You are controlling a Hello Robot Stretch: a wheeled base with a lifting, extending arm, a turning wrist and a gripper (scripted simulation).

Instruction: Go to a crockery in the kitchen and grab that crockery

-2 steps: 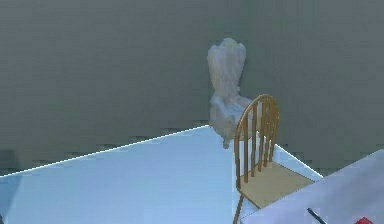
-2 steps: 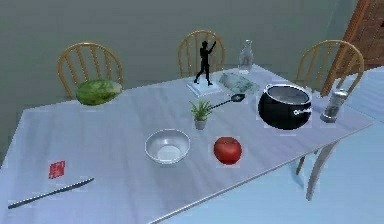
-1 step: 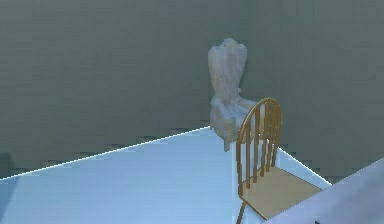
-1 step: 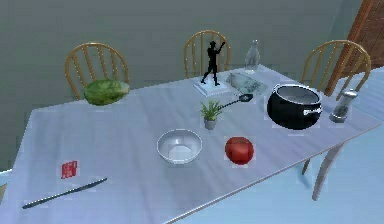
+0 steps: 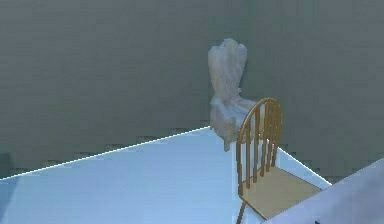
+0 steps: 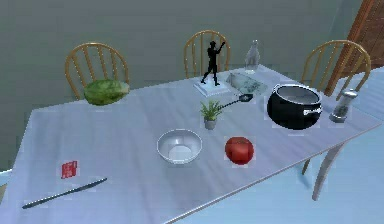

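Now, arm side view, all places taken off the white bowl (image 6: 179,146), the likeliest crockery.

- Far left of the bowl: red card (image 6: 69,168) and knife (image 6: 64,192).
- Up-left: green lettuce (image 6: 106,91).
- The bowl stands upright on the table (image 6: 60,125), near its near edge. It is round, so no long axis matters.
- Just up-right: potted plant (image 6: 211,113).
- Just right: red tomato (image 6: 238,150).
- Well right: black pot (image 6: 293,105).

State of the gripper jaws: cannot tell.

Judgement: the bowl lies slightly left of the arm's usual line, so a small shift forward is needed before reaching out.
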